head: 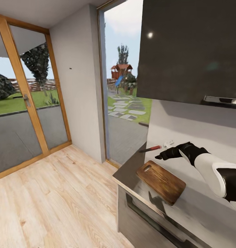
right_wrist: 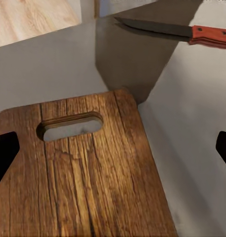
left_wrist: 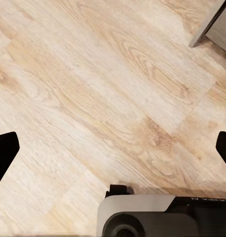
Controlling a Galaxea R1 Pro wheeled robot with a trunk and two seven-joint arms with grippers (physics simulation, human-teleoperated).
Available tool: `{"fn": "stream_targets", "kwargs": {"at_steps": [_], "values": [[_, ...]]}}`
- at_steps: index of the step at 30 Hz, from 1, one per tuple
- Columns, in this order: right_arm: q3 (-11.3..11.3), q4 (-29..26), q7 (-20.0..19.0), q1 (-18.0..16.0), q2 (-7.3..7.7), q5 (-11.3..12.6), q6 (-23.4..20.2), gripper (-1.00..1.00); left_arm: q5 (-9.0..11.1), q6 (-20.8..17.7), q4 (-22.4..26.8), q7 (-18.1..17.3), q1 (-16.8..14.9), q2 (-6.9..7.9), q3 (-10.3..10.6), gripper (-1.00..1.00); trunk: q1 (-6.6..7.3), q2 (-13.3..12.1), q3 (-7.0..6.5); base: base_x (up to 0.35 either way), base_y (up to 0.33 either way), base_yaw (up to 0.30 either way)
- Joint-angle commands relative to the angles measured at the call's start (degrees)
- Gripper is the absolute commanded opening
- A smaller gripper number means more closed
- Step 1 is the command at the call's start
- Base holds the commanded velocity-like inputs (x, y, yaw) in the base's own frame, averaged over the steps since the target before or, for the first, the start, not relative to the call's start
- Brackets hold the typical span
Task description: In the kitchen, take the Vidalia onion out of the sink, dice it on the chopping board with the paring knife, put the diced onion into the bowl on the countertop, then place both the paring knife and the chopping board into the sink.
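The brown wooden chopping board (head: 161,182) (right_wrist: 88,173) lies near the left end of the grey countertop (head: 200,206), its handle slot toward the counter's end. Beyond it, by the wall, rests the red-handled paring knife (head: 150,149) (right_wrist: 167,30), blade pointing off the counter's end. Tiny pale whitish bits (head: 169,142), like diced onion, lie against the wall beside the knife's handle. My right gripper (head: 161,156) (right_wrist: 113,153) hovers open above the board's far end, short of the knife. My left gripper (left_wrist: 113,150) hangs open over the wooden floor. The sink and the bowl are out of view.
A dark wall cabinet (head: 190,51) hangs over the counter, with a chrome edge (head: 223,100) under it. Below the counter a cabinet front carries a bar handle (head: 149,217). Light wooden floor (head: 56,199) spreads to the left, up to a wood-framed glass door (head: 25,100).
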State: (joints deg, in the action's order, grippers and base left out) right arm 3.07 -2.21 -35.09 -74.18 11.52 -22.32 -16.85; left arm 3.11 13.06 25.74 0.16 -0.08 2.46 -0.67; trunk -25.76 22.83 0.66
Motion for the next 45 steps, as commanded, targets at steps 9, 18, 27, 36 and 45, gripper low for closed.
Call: {"fn": "stream_targets", "kwargs": {"at_steps": [9, 18, 27, 36, 45], "values": [[0.3, 0.4, -0.3, 0.0, -0.01, 0.1, 1.5, 1.0, 0.3, 0.1, 0.0, 0.0, 0.0, -0.06, 0.1, 1.0, -0.03, 0.1, 0.78, 0.095, 0.059, 0.129], [0.3, 1.0, -0.3, 0.2, 0.06, 0.1, 2.3, 1.0, 0.3, 0.1, -0.1, 0.0, 0.0, -0.08, 0.1, 1.0, -0.03, 0.1, 1.48, 0.007, -0.002, 0.13], [0.3, 1.1, -0.4, 0.9, 0.53, 0.1, 2.5, 1.0, 0.3, 0.1, -0.1, 0.0, 0.0, -0.08, 0.1, 1.0, -0.03, 0.1, 2.19, 0.0, -0.044, 0.13], [0.3, 1.2, -0.4, 1.0, 2.38, -6.3, 2.6, 1.0, 0.3, 0.1, -0.1, 0.0, 0.0, -0.08, 0.1, 1.0, -0.03, 0.1, 2.89, 0.0, -0.002, 0.13], [0.2, 1.2, -0.4, 1.7, 5.79, -10.3, 4.2, 1.0, 0.3, 0.2, 0.1, 0.0, 0.0, -0.05, 0.1, 1.0, -0.03, 0.1, 3.42, 0.0, 0.0, 0.097]]}}
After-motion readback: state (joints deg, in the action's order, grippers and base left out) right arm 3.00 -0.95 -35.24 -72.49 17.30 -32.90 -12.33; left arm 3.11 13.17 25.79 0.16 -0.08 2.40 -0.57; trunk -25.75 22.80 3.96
